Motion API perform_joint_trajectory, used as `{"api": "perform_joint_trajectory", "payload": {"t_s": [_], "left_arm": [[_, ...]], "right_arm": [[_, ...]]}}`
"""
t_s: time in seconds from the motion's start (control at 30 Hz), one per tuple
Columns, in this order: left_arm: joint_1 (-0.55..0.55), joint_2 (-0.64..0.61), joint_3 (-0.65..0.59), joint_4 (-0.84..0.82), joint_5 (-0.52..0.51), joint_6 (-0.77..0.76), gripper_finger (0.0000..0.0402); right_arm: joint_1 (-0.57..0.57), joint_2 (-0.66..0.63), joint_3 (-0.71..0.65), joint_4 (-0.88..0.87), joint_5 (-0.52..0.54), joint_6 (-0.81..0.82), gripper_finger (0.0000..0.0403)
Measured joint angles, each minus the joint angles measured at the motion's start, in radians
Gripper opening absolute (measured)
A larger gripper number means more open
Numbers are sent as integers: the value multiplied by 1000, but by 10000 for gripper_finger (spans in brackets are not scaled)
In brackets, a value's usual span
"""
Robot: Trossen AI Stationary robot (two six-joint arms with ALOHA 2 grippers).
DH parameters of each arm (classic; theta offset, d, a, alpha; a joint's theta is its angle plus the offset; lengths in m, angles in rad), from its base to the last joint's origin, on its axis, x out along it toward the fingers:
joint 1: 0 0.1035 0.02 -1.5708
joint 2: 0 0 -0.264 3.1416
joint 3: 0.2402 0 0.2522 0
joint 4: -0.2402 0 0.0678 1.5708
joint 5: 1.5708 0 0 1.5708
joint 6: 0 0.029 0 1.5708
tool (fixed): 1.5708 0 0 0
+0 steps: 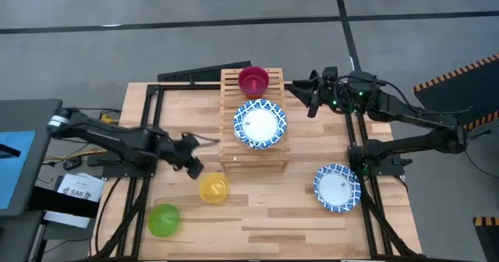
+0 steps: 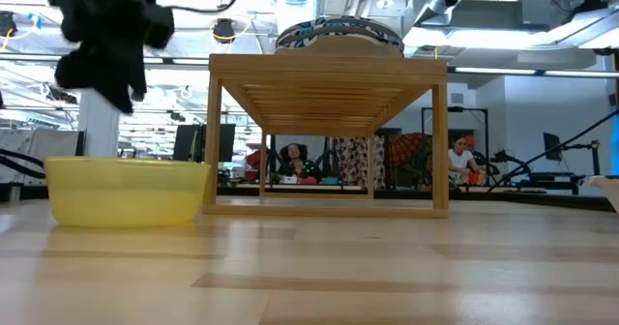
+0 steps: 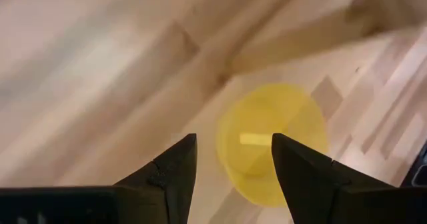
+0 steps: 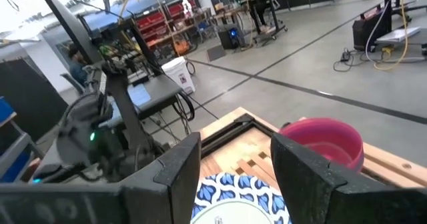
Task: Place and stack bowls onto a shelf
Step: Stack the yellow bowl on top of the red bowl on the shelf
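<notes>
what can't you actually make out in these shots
- Low view: the bowls on the shelf show only as a patterned rim above its top; the pink bowl is hidden.
- Low view: the green bowl falls outside the frame and only an edge of the second patterned bowl shows.
- Left wrist view: the yellow bowl is blurred and partly covered by the left end effector.
- Right wrist view: the right end effector hides much of the patterned bowl.
</notes>
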Motion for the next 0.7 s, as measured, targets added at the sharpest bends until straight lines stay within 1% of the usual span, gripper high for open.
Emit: {"api": "perform_joint_trajectory", "payload": {"t_s": [0.17, 0.3, 0.43, 0.6, 0.7], "left_arm": [[-73, 153, -25, 91, 11, -108, 178], [-93, 260, -25, 137, 12, -152, 178], [-105, 344, -25, 193, 40, -173, 178], [-107, 413, -25, 210, 93, -178, 177], [-107, 420, -25, 209, 117, -155, 155]], "right_arm": [[-1, 0, 0, -32, 0, 0, 207], [-2, 0, 0, -40, 1, -4, 207], [-3, 0, 0, -41, 1, -19, 207], [-3, 0, 0, -49, 1, -21, 207], [-3, 0, 0, -59, 1, -25, 207]]}}
